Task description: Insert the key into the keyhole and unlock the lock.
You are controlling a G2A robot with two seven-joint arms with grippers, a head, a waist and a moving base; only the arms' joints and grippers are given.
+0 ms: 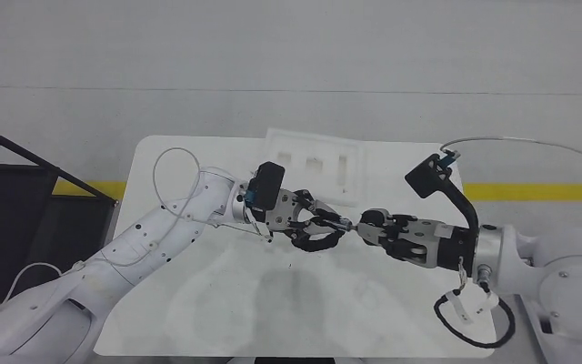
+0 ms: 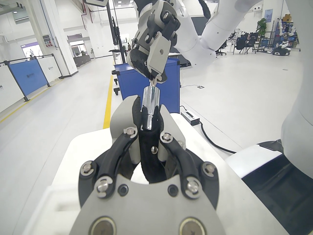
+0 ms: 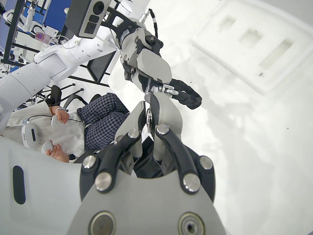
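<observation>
Gripping the hard, probably slippery chrome lock [image 2: 151, 96] mid-body, the left gripper [image 2: 148, 113] faces the right gripper [image 3: 146, 106], which pinches a thin, light key [image 3: 148, 119] at the lock's end.

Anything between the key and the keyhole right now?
Nothing visible. The right gripper holds the key with its tip at the free end of the lock, which the left gripper grips. There is no gap between them for anything to sit in. I can't tell whether the tip has entered.

Lock [image 2: 149, 106] shiny silver; key [image 3: 149, 119] silver; table [image 1: 182, 309], foam tray [image 1: 314, 146] white.
</observation>
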